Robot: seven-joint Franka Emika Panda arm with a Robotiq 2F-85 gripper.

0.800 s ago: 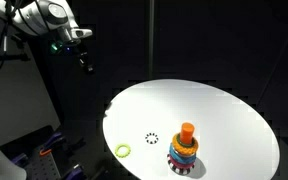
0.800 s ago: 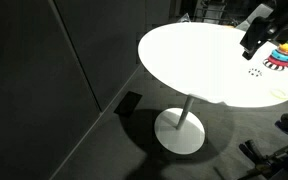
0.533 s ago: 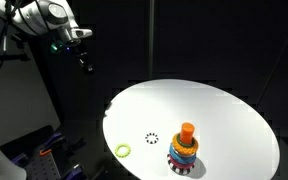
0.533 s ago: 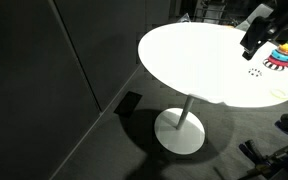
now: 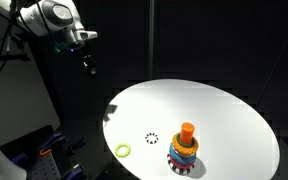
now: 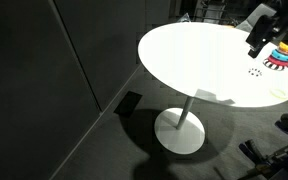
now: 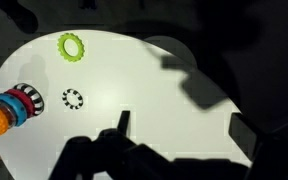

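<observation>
The claw (image 5: 87,64) hangs high over the far left side of the desk (image 5: 219,105), fingers spread and holding nothing. The black dotted ring (image 5: 152,139) lies flat on the desk, well below the claw and to its right (a green ring (image 5: 122,152) lies near-left of it, a ring stack (image 5: 183,150) just to the right).

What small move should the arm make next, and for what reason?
Probably lower the open end effector toward the table: it hangs high above it, holding nothing, while the green ring and the dotted ring lie loose beside the ring stack.
</observation>
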